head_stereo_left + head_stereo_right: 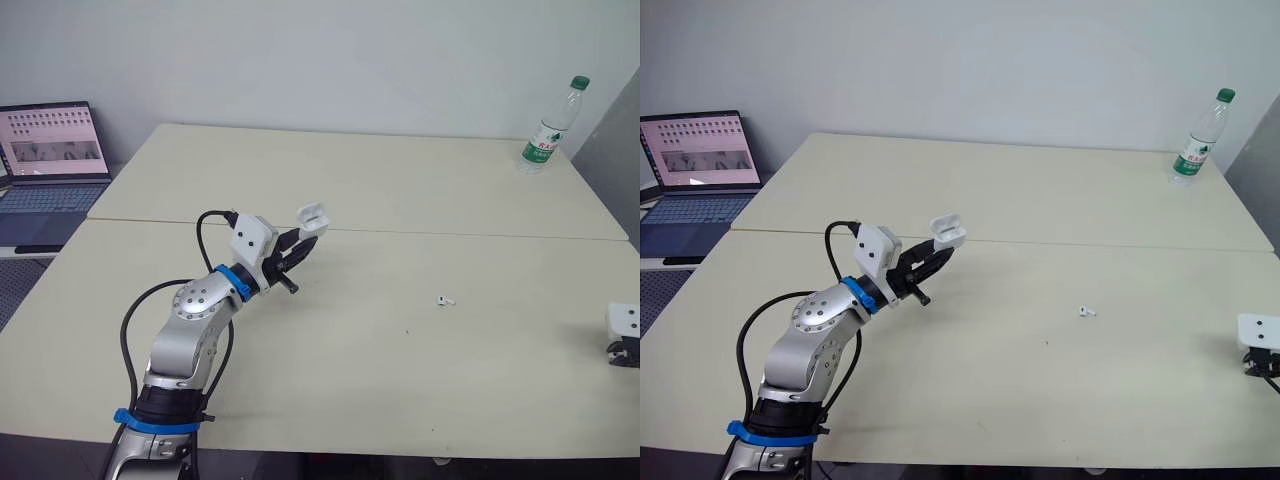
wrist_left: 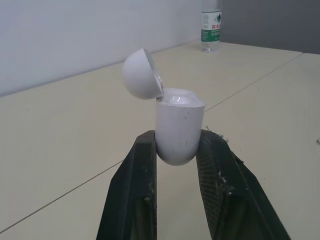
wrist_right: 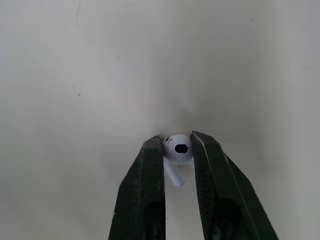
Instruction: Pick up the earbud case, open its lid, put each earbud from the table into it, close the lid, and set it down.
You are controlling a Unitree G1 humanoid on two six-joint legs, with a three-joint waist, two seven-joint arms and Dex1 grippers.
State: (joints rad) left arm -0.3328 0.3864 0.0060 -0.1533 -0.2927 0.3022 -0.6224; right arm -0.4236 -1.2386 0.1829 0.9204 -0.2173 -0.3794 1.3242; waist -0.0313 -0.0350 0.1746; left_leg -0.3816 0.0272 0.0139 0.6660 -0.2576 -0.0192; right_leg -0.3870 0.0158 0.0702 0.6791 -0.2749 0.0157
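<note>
1. The tabletop carried the whole job. The two arms worked over its near half, well apart, one toward the left edge and one at the right edge.
2. The left gripper was raised above the tabletop left of its middle. Its two fingers were clamped on the lower body of the earbud case.
3. The right gripper sat at the right edge of the tabletop, near the front corner. Its fingertips were closed against both sides of the first earbud. I could not tell whether that earbud had left the surface.
4. The coming move likely turned on one relation. The case lay to the right gripper's left, across most of the tabletop's width and higher, so the right arm looked the one to cross over.
5. The case's long axis ran upright between the left fingers. It was white and smooth, with a rounded bottom.
6. Its lid was swung back on its hinge and tilted to one side. That left the case's mouth exposed at the top.
7. The second earbud lay on the tabletop about midway between the two grippers. It looked small and white, with a short stem.
8. The first earbud showed a round head with a dark port. Its stem slanted back between the fingers.
</note>
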